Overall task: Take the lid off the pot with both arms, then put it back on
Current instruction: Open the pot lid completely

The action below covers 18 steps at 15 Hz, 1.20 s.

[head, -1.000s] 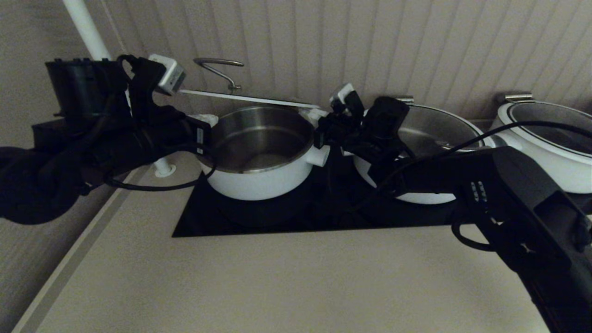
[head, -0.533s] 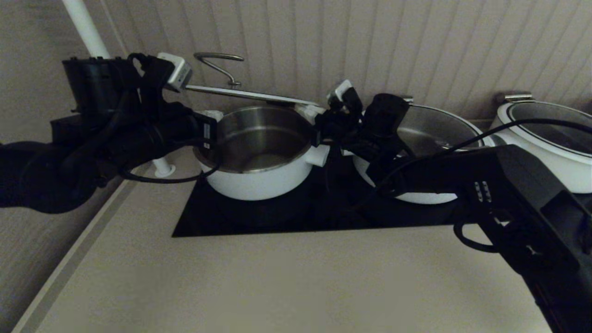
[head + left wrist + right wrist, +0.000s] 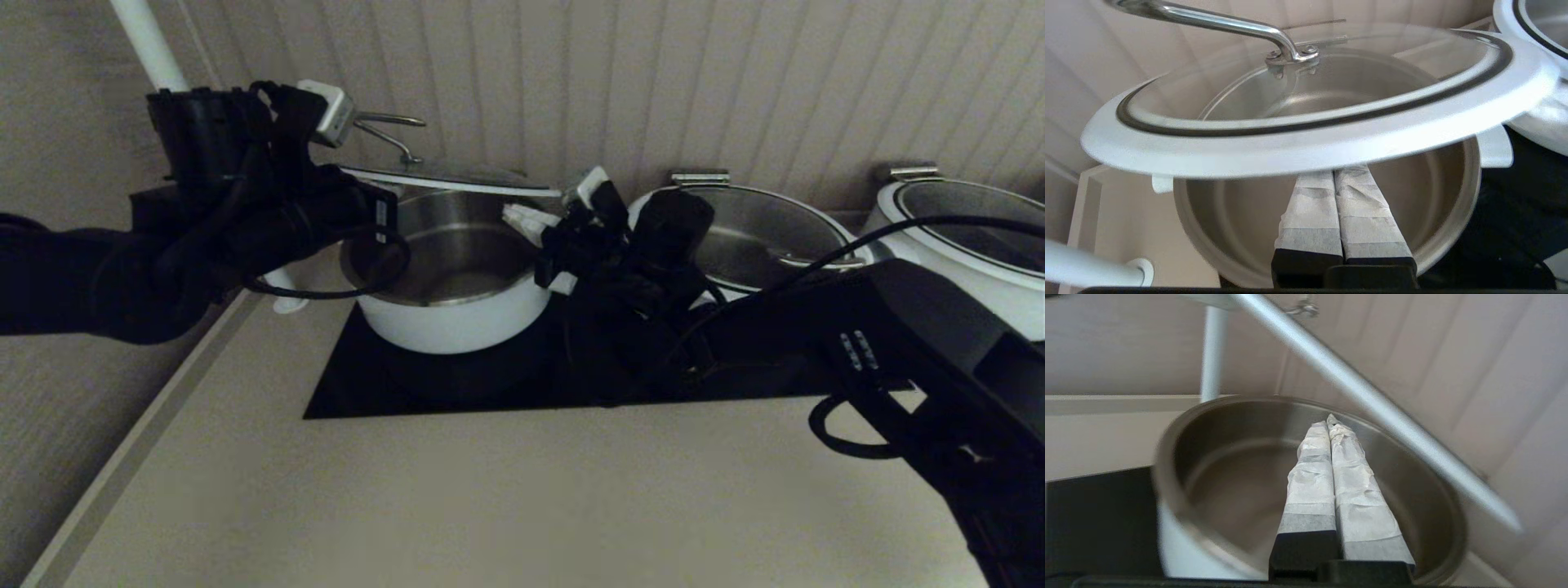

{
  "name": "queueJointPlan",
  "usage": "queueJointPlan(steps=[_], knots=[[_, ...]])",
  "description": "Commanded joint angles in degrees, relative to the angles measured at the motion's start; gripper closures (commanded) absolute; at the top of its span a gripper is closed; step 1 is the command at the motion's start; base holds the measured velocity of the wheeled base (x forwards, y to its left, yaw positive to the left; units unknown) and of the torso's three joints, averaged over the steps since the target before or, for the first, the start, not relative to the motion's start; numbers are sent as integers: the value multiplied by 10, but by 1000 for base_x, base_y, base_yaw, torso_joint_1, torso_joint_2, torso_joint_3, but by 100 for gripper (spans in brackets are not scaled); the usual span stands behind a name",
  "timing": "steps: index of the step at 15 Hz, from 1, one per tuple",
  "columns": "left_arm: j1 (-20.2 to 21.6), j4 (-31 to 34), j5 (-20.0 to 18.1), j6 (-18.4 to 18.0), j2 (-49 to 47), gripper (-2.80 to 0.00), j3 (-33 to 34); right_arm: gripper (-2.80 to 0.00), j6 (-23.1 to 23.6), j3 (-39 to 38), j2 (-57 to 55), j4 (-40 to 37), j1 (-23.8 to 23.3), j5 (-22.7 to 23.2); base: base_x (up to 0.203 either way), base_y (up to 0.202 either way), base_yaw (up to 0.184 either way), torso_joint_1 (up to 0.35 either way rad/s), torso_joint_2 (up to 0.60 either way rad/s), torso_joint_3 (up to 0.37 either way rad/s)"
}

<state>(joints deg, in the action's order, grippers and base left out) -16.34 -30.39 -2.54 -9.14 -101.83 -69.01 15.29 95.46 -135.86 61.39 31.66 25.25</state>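
Lid (image 3: 445, 175) up, tilted over pot (image 3: 453, 282).
L gripper (image 3: 1336, 176) fingers pressed together under lid rim; R gripper (image 3: 1327, 421) also closed, over pot, nothing pinched.

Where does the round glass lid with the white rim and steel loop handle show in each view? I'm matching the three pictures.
Head view: the lid hangs raised and tilted over the open white pot, beside the left gripper.
Left wrist view: the lid fills the upper half, above shut fingers.
Right wrist view: only its rim edge, a slanted white bar, and a bit of the steel handle's mount at the top.
Shared landmark: the pot's steel inside.
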Motion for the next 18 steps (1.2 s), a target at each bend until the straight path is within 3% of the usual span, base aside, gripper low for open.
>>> queueJointPlan(steps=[1, 7, 15, 18], knots=[[1, -2, 0, -1, -21, 0, -12, 0, 1, -51, 25, 22, 3, 2, 0, 0, 0, 0, 0, 0], [1, -2, 0, -1, -21, 0, -12, 0, 1, -182, 104, 67, 6, 2, 0, 0, 0, 0, 0, 0], [1, -2, 1, -1, -14, 0, -12, 0, 1, -511, 323, 110, -1, -2, 0, 0, 0, 0, 0, 0], [1, -2, 1, -2, -14, 0, -12, 0, -23, -614, 433, 92, -26, -50, 0, 0, 0, 0, 0, 0]])
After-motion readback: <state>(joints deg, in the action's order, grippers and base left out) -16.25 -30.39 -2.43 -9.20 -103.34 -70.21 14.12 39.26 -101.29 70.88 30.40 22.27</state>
